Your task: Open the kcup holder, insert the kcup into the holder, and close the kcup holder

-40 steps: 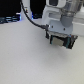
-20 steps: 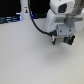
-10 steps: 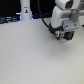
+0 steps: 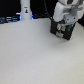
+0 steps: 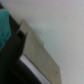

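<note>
1. Presently, the holder (image 4: 61, 29) is seen as a black box at about two o'clock in the exterior view, on the pale table (image 4: 30, 55), close under the arm (image 4: 67, 11).
2. The gripper (image 4: 65, 26) is placed over the front of the holder, where two pale handle plates can be made out; whether contact is made cannot be told from the blurred picture.
3. The fingers cannot be told as spread or pressed together: they are merged with the dark box in the exterior view, and they are not shown clearly in the wrist view.
4. In the wrist view, a pale flat plate (image 5: 40, 56) with a dark edge is seen very close, running from ten o'clock toward five o'clock; it is judged to be part of the holder's front, though this is not certain. A green patch (image 5: 4, 29) at nine o'clock cannot be identified.
5. The kcup is not found in either view.
6. A tall white bottle-like object (image 4: 25, 11) stands at eleven o'clock, well apart from the holder.
7. The step in hand is judged to be the last: closing the holder. No pod slots are shown, so the drawer is taken as pushed shut.
8. For the next move, the gripper would need to keep rising away from the closed holder, with the box kept from sliding on the smooth table.
</note>
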{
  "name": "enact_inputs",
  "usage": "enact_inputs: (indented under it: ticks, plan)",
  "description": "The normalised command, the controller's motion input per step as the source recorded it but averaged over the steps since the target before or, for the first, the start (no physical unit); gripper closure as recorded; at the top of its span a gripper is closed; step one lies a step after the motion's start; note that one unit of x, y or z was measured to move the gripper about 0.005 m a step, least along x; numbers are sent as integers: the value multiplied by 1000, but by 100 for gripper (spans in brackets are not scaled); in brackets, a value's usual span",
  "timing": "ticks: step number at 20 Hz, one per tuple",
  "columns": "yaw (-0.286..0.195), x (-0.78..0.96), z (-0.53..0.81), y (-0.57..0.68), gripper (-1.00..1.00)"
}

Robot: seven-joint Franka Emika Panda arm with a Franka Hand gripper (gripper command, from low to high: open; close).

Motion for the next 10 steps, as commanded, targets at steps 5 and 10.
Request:
enact_inputs:
  ticks: [5,10]
  plan:
    - [81,-735,17,445,-100]
    - [67,-215,415,249,-100]
